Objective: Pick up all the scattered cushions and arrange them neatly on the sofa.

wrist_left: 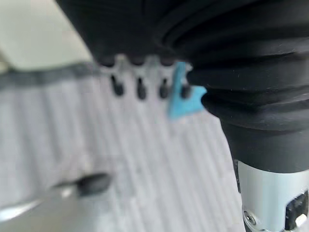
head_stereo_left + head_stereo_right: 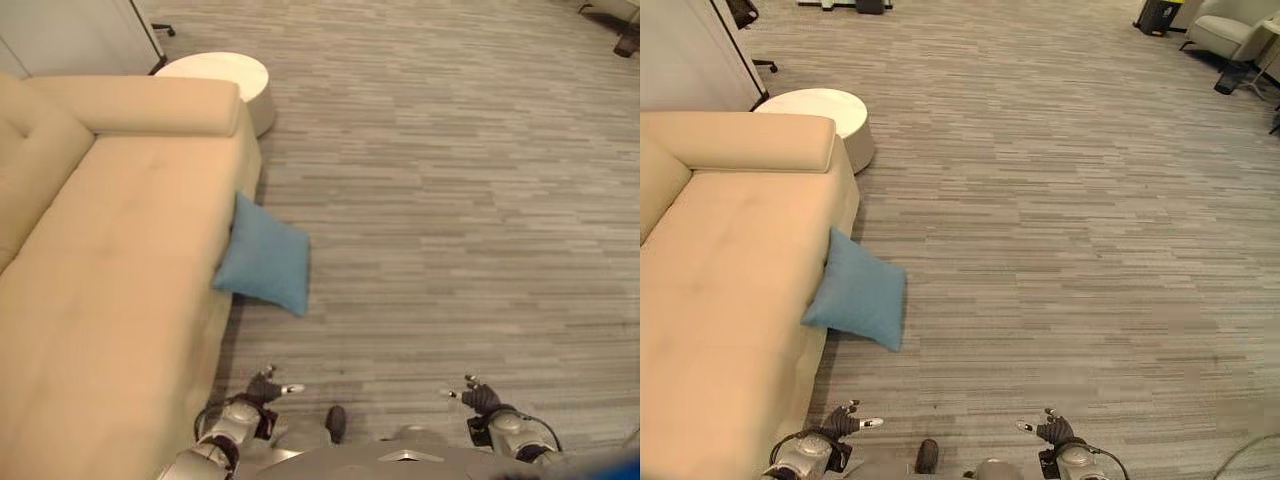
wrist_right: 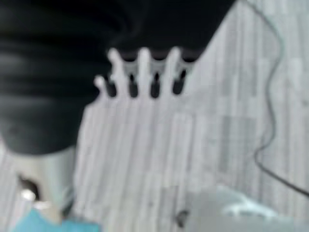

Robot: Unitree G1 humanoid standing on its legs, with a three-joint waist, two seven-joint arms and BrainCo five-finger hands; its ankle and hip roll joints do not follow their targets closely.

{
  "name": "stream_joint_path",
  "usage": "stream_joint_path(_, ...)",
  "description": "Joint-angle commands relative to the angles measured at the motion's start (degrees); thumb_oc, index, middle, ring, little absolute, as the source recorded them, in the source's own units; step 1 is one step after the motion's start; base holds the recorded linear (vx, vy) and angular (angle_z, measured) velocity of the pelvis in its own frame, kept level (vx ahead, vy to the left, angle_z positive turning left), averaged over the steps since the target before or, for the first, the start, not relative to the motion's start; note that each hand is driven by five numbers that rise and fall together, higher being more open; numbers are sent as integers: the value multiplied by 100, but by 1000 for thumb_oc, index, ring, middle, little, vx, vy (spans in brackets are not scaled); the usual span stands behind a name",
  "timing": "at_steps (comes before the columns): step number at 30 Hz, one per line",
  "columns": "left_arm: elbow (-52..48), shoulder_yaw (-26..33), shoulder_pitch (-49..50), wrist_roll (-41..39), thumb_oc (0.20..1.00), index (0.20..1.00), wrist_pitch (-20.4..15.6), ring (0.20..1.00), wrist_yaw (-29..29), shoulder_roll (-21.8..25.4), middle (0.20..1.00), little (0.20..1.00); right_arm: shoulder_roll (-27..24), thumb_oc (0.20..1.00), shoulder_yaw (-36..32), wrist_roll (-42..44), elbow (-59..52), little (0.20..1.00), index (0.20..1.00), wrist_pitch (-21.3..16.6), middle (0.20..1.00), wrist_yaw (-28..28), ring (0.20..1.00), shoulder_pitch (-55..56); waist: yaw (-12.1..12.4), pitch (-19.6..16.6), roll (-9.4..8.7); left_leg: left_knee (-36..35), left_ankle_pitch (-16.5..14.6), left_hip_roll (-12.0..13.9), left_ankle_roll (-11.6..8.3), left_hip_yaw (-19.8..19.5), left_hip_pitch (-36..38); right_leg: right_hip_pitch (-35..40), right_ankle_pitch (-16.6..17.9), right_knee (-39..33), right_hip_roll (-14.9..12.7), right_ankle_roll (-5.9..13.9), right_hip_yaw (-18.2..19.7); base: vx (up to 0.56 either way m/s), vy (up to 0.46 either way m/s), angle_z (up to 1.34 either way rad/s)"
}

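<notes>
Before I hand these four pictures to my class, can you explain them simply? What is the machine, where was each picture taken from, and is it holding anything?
This is a humanoid robot with two arms ending in fingered hands. Two pictures come from cameras in its head, looking down at the room. They show a beige sofa, a blue cushion on the grey floor leaning against the sofa's front, and a round white table beyond the sofa's arm. The left hand and right hand hang low with relaxed fingers, holding nothing. The other two pictures come from cameras on the wrists, looking along the fingers at the floor. One shows the cushion past the left hand's fingertips.
</notes>
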Motion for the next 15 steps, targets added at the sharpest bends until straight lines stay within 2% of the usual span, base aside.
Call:
stream_joint_path(1,249,90,-1,0,1000,1000,-29,1000,-61,-64,1000,1000,-119,1000,-30,14,-154,1000,1000,-144,1000,37,1000,-42,153,-121,-41,583,-311,62,-543,-394,-300,289,1383,-1978,-89,74,215,260,-138,6)
stream_joint_path(3,268,91,14,8,1000,1000,-39,1000,-64,-81,1000,1000,-141,1000,-25,27,-200,1000,1000,-150,1000,39,1000,-61,76,-105,-50,532,-398,83,-581,-483,-156,19,1620,-2471,-156,93,357,177,-97,14)
stream_joint_path(4,268,91,15,8,1000,1000,-39,1000,-64,-83,1000,1000,-142,1000,-24,27,-200,1000,1000,-150,1000,38,1000,-60,74,-93,-41,530,-405,89,-582,-487,-136,41,1619,-2479,-149,91,352,226,-131,19)
stream_joint_path(5,304,131,44,-2,1000,1000,-53,1000,-36,-87,1000,1000,-139,1000,-14,32,-220,1000,1000,-141,1000,46,1000,-70,-12,-80,-72,492,-484,92,-629,-590,7,-116,1863,-2894,-186,153,508,240,-153,16)
stream_joint_path(6,326,158,65,-28,1000,1000,-63,1000,-19,-87,1000,1000,-134,1000,-9,25,-218,1000,1000,-135,1000,45,1000,-67,-53,-66,-67,479,-525,130,-665,-656,90,-167,1921,-2912,-177,188,574,309,-230,18)
stream_joint_path(8,354,200,90,-50,1000,1000,-76,1000,-19,-76,1000,1000,-128,1000,21,8,-222,1000,1000,-140,1000,57,1000,-54,-67,-86,-98,472,-556,156,-708,-700,124,-33,1868,-3024,-157,194,578,165,-171,71)
stream_joint_path(10,395,237,128,-59,1000,1000,-82,1000,-8,-107,1000,1000,-138,1000,69,12,-226,1000,1000,-156,1000,83,1000,-40,-14,-144,-157,531,-574,263,-840,-747,86,126,1815,-3202,-109,102,522,197,-289,61)
stream_joint_path(11,373,217,115,-72,1000,1000,-81,1000,-13,-122,1000,1000,-181,1000,58,83,-221,1000,1000,-164,1000,77,1000,-39,33,-136,-179,772,-540,351,-961,-768,-28,263,1726,-3270,-77,38,373,177,-388,32)
stream_joint_path(12,325,158,69,-110,1000,1000,-89,1000,-8,-144,1000,1000,-217,1000,36,192,-263,1000,1000,-203,1000,46,1000,-39,21,-57,-217,1323,-350,468,-1096,-502,-324,427,1635,-3303,-74,-60,199,127,-315,47)
stream_joint_path(13,325,158,68,-111,1000,1000,-89,1000,-8,-144,1000,1000,-217,1000,35,192,-262,1000,1000,-203,1000,46,1000,-41,16,-57,-214,1348,-363,468,-1097,-508,-338,426,1634,-3303,-72,-61,193,67,-227,82)
stream_joint_path(15,287,119,21,-176,1000,1000,-81,1000,-24,-149,1000,1000,-236,1000,23,292,-262,1000,1000,-211,1000,20,1000,-29,52,95,-274,2065,-213,502,-1155,-252,-713,607,1565,-3344,-76,-160,22,69,-182,105)
